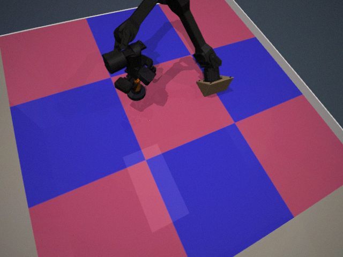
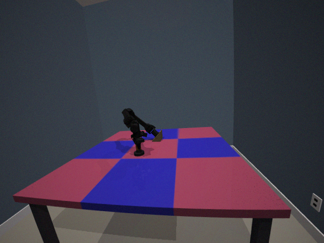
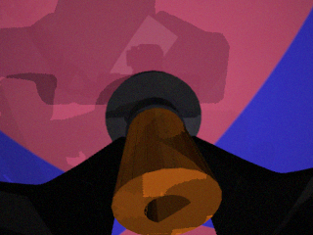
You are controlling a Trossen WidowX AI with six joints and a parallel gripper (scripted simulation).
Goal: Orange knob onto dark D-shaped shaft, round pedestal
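The orange knob [image 1: 137, 85] [image 3: 154, 129] is a tapered upright cylinder over the middle of the dark round pedestal [image 1: 136, 97] [image 2: 138, 153] [image 3: 153, 84]. My gripper [image 1: 135, 80] [image 3: 156, 143] is shut on the knob, one dark finger on each side. In the wrist view the knob's upper end shows a dark D-shaped hole with a straight edge. The knob's lower end is close to the pedestal; whether it touches the top I cannot tell. The dark shaft is hidden by the knob, so how far it sits in the hole cannot be seen.
The arm's base stands on a tan wedge-shaped block [image 1: 216, 86] [image 2: 157, 137], to the right of the pedestal in the top and exterior views. The table [image 1: 91, 133] [image 2: 146, 180] has pink and blue squares. The arm's shadow falls beside the pedestal.
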